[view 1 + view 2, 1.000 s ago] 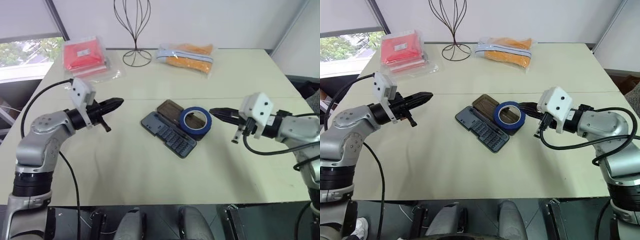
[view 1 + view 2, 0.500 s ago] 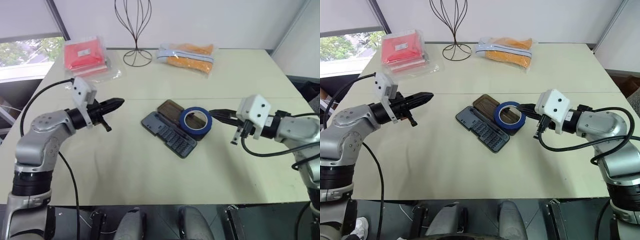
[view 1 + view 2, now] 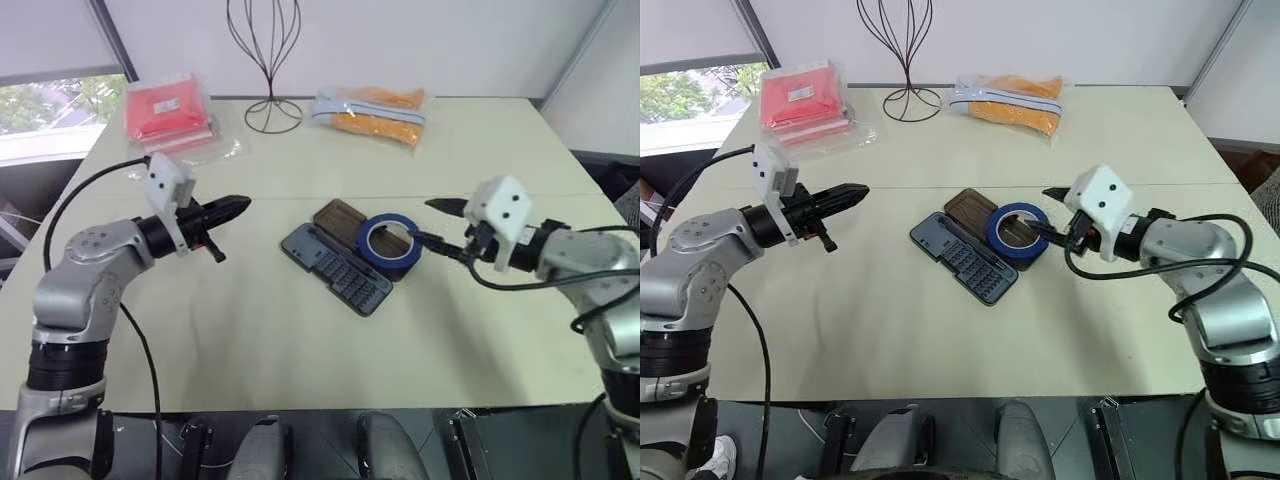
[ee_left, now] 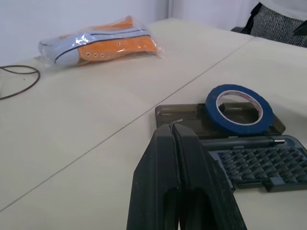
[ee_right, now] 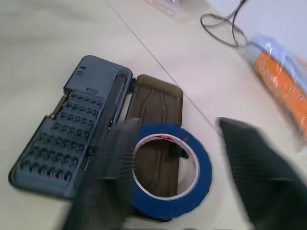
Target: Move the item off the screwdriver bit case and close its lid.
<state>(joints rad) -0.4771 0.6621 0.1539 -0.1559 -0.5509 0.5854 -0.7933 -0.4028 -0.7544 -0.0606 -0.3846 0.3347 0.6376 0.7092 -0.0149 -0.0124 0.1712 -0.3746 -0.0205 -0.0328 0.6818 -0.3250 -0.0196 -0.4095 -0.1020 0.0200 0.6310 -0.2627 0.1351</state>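
The screwdriver bit case lies open mid-table, its grey-blue tray (image 3: 335,270) of small bits toward me. Its smoky-brown lid (image 3: 338,218) lies flat behind the tray. The roll of blue tape (image 3: 390,265) rests on the lid's right end and overhangs the case. My right gripper (image 3: 432,226) is open at the tape's right edge. In the right wrist view its two fingers (image 5: 103,182) flank the tape (image 5: 204,175) without closing on it. My left gripper (image 3: 240,208) hovers shut to the left of the case, well apart from it, with nothing held.
A red bagged packet (image 3: 165,112) lies at the back left and an orange bagged packet (image 3: 372,110) at the back centre. A black wire stand (image 3: 272,60) rises between them. A seam (image 3: 300,197) runs across the table behind the case.
My right gripper has opened from shut and moved a little forward and down to the tape's right edge. The left arm, tape and case have not moved.
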